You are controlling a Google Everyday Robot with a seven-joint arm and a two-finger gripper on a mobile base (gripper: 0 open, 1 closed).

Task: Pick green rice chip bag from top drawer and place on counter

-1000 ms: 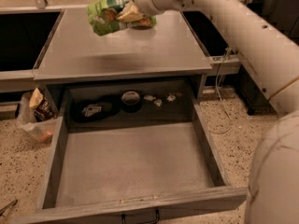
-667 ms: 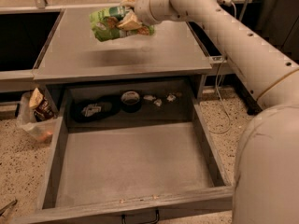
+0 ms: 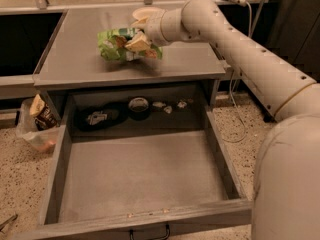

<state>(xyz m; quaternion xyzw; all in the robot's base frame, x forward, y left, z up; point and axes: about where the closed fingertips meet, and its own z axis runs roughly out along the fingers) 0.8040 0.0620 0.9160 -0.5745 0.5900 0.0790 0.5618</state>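
Observation:
The green rice chip bag (image 3: 116,45) is bright green and crumpled, and is held just above the grey counter (image 3: 75,59), near its middle. My gripper (image 3: 139,43) is shut on the bag's right end, with the white arm reaching in from the right. The top drawer (image 3: 140,174) stands pulled out below the counter; its grey floor is bare at the front. Its dark handle (image 3: 150,232) shows at the bottom edge.
At the drawer's back lie a black item (image 3: 97,118), a round tape roll (image 3: 138,105) and small white scraps (image 3: 167,106). A clear bin with a brown-and-yellow snack bag (image 3: 39,115) stands on the speckled floor to the left. Cables hang at the right.
The gripper has carried the green bag downward and slightly forward over the counter, closer to its surface. The drawer has not moved.

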